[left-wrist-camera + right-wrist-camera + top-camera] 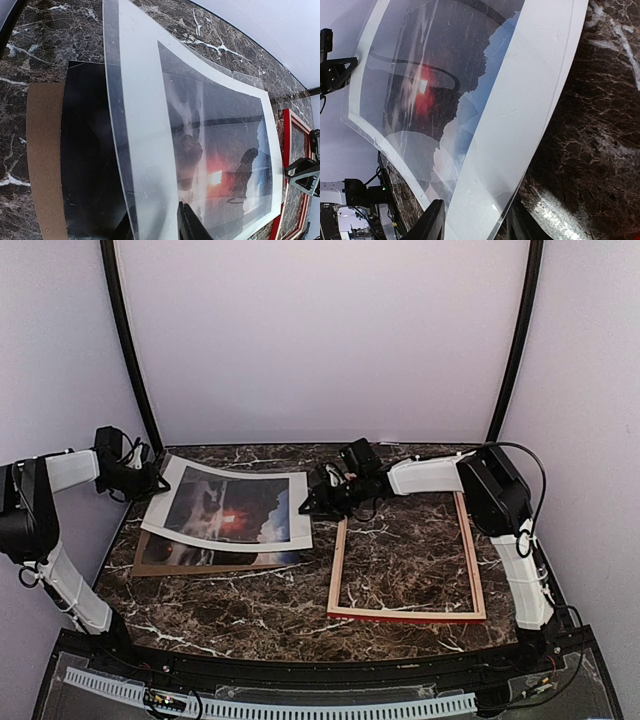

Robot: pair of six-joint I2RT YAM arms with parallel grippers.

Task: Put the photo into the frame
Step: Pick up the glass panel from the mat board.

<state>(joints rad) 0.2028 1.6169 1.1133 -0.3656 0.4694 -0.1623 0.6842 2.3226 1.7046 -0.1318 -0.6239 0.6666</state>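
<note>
Jaws around opposite white mat (225, 543) edges

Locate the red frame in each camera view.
Top external: the frame lies flat, right of centre.
Left wrist: the frame's red rail runs along the right edge.
Right wrist: not clearly in it.
Shared landmark: the red-orange glow at the middle of the photo.

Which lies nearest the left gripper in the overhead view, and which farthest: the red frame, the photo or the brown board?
1. Photo: its white-bordered left edge is in the grip.
2. Brown board: on the table under the photo, left side.
3. Red frame: far off on the right.
</note>
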